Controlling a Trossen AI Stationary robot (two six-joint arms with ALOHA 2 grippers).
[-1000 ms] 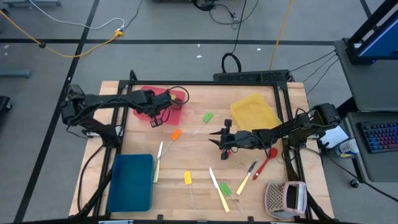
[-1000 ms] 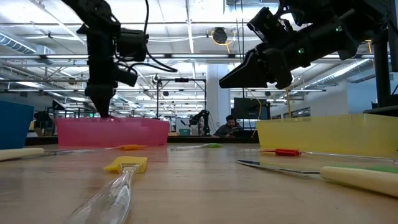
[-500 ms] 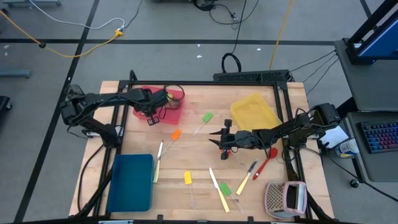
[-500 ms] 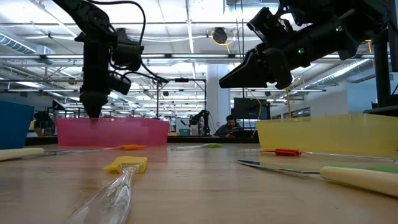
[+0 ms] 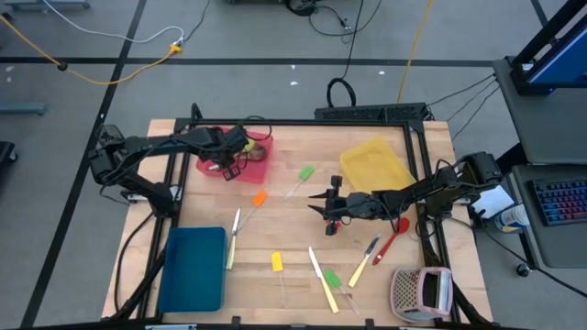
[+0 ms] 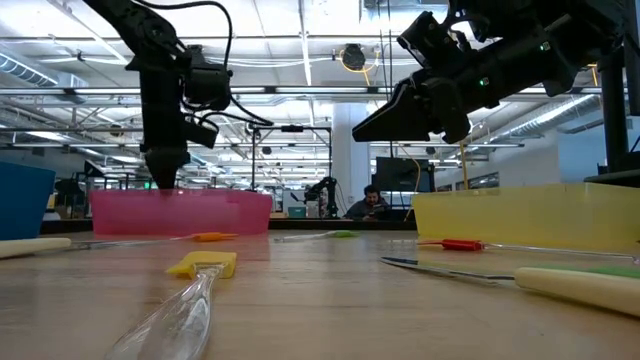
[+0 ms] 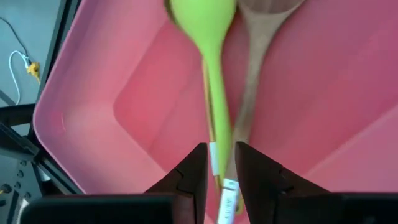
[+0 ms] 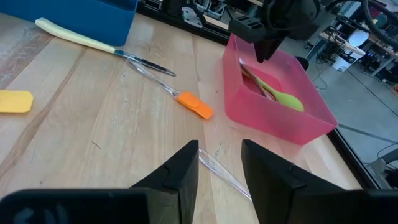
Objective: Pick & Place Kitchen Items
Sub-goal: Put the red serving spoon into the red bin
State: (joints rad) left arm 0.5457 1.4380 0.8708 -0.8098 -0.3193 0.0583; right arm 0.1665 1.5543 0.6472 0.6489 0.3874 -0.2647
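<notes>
Fingers of the left gripper stood a little apart over the red tray, straddling the handle of the green spoon; we could not tell whether they gripped it or had let go. The spoon lay inside the tray, its bowl beside a brown wooden spoon.

We judged the step to be setting the green spoon down in the tray. To do it well, we would part the fingers fully, then lift straight up from the tray so the handle is not dragged over its wall.

Right gripper hung well off from the tray, above the desk, fingers partly apart and holding nothing. An orange spatula lay on the desk just beside the tray, a likely next pick.
</notes>
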